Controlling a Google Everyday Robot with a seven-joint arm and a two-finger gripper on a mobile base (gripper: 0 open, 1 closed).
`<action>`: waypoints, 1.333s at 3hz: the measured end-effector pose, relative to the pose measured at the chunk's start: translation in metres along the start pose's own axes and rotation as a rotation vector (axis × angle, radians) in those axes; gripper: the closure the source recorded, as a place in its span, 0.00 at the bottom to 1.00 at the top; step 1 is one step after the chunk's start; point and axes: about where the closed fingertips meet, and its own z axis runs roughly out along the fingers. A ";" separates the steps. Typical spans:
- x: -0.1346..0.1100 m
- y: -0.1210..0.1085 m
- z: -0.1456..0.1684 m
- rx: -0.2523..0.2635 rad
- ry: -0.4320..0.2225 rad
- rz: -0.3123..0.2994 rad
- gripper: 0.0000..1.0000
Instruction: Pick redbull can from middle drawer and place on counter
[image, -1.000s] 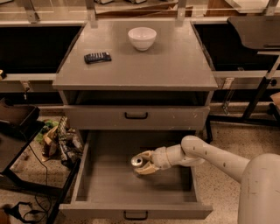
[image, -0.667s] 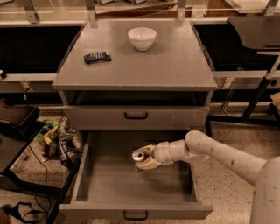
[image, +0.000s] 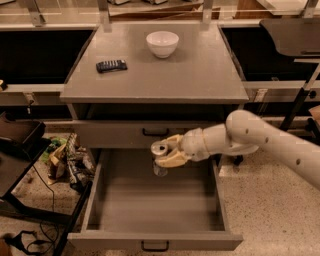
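I count one redbull can (image: 160, 148), clasped in my one gripper (image: 164, 154) at six o'clock from the one white bowl (image: 162, 43). One black remote (image: 111, 65) lies at the bowl's eight o'clock. There is one counter (image: 190, 75), and two drawers: the middle drawer (image: 150, 200) and the upper drawer (image: 115, 134).

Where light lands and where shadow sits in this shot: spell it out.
Camera view: dim warm light; the white bowl is brightest on the counter, which shows no hard glare; the redbull can glints at its top in the gripper, shut on it above the middle drawer; deep shadow fills the gap under the counter.
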 end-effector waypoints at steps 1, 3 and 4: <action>-0.085 0.003 -0.045 -0.013 0.025 0.006 1.00; -0.211 -0.026 -0.141 0.194 0.074 0.039 1.00; -0.235 -0.060 -0.186 0.368 0.067 0.072 1.00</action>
